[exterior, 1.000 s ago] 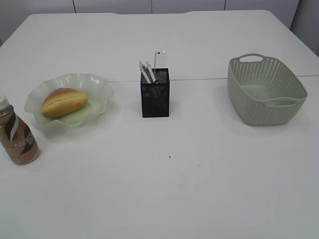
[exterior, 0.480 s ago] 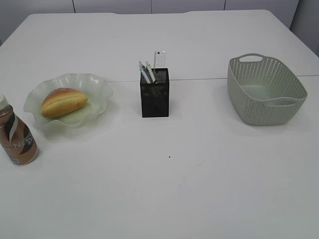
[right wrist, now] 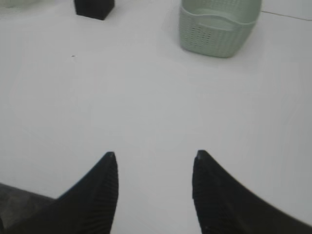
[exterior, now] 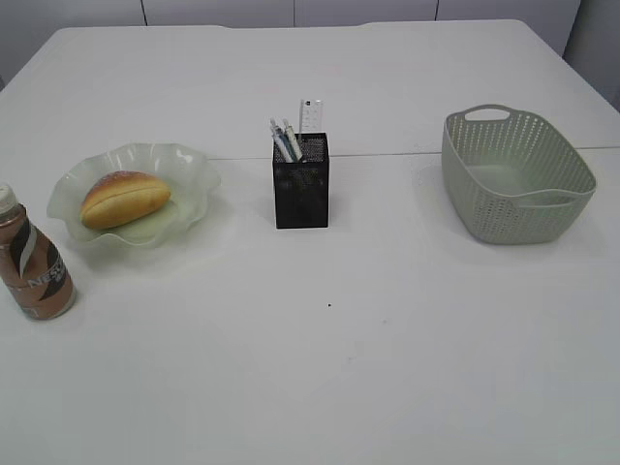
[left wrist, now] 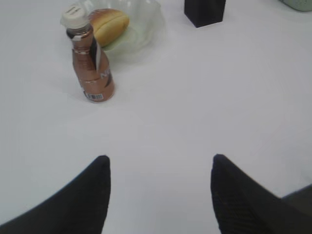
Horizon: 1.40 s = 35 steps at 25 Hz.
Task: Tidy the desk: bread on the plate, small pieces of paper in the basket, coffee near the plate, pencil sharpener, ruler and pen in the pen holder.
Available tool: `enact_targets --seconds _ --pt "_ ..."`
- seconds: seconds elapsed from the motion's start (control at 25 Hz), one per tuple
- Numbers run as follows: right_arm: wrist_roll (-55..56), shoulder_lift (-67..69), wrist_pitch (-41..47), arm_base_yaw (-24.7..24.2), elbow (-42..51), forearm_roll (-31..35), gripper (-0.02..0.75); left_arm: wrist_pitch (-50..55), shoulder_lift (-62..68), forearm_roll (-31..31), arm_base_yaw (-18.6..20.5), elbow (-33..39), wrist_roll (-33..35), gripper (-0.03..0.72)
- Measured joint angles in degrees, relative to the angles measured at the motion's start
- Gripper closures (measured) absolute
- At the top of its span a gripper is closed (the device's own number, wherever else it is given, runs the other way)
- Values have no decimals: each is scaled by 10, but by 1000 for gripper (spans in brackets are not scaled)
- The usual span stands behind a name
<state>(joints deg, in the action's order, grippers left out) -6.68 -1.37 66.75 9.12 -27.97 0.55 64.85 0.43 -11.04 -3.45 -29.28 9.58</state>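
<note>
The bread (exterior: 124,198) lies on the pale green plate (exterior: 189,170) at the left of the desk (exterior: 320,358). The coffee (exterior: 32,260) stands upright just in front of the plate. In the black pen holder (exterior: 301,184) stand the ruler (exterior: 311,115) and pens (exterior: 283,139). The basket (exterior: 518,174) sits at the right; I cannot see any paper in it, nor the pencil sharpener. Neither arm shows in the exterior view. My left gripper (left wrist: 160,161) is open over bare desk, well short of the coffee (left wrist: 90,63) and bread (left wrist: 108,24). My right gripper (right wrist: 155,156) is open, the basket (right wrist: 219,27) far ahead.
A seam (exterior: 407,153) runs across the tabletop behind the pen holder. A tiny dark speck (exterior: 329,306) lies on the desk's middle. The near desk edge shows at the corners of both wrist views.
</note>
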Motion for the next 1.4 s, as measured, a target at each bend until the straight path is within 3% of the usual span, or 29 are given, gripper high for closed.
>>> enact_targets --seconds 0.2,1.4 --pt "0 0 0 -28 0 0 342 -1 0 0 49 0 0 220" --pt "1 0 0 -29 0 0 342 -1 0 0 49 0 -1 255"
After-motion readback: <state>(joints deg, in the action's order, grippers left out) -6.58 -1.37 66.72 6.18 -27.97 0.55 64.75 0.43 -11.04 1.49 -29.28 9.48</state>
